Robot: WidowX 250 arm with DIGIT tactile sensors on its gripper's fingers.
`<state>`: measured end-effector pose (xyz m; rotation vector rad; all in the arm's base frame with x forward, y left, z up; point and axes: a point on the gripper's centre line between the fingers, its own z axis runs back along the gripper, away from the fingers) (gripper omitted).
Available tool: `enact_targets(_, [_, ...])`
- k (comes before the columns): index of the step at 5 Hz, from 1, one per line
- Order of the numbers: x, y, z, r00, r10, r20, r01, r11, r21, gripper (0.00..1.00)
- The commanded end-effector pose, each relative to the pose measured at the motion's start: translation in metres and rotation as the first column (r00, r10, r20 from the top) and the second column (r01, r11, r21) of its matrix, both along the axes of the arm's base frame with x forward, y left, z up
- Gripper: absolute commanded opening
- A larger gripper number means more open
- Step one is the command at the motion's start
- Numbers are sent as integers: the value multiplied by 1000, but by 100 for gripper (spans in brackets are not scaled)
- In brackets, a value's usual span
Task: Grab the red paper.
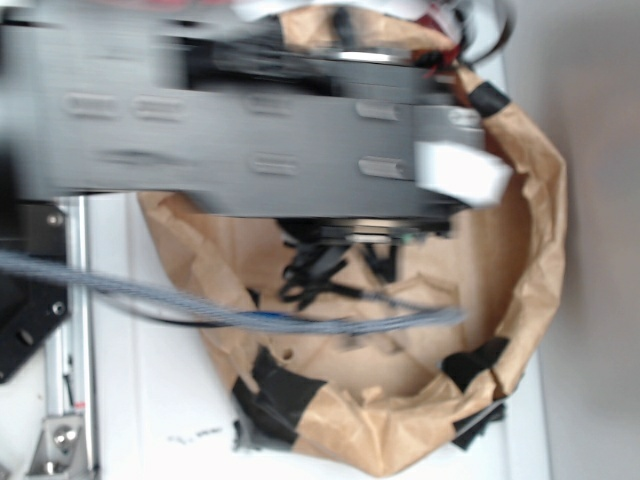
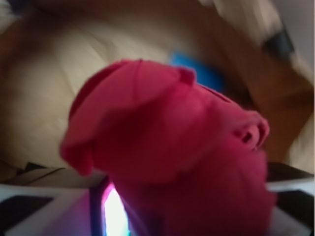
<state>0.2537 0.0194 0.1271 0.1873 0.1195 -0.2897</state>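
Note:
The red paper (image 2: 167,142), a crumpled ball with folded lobes, fills most of the wrist view, very close to the camera and blurred. It sits between my gripper's (image 2: 183,199) two pale fingers, which show only at the bottom left (image 2: 44,211) and bottom right corners. The gripper looks shut on it. In the exterior view my blurred grey arm (image 1: 250,140) stretches over the brown paper basin (image 1: 540,230), and the red paper is hidden under it.
The basin's crumpled brown wall has black tape patches (image 1: 280,390). A small blue object (image 2: 202,73) lies on the brown floor behind the paper. A grey cable (image 1: 200,305) crosses the basin. A metal rail (image 1: 75,330) runs along the left.

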Motion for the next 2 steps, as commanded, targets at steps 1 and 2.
enact_targets(1, [-6,-14,9,951,309,4,-306,944,-121,0])
enact_targets(2, [-2,-12,6,940,339,45,-333,937,-104,0])
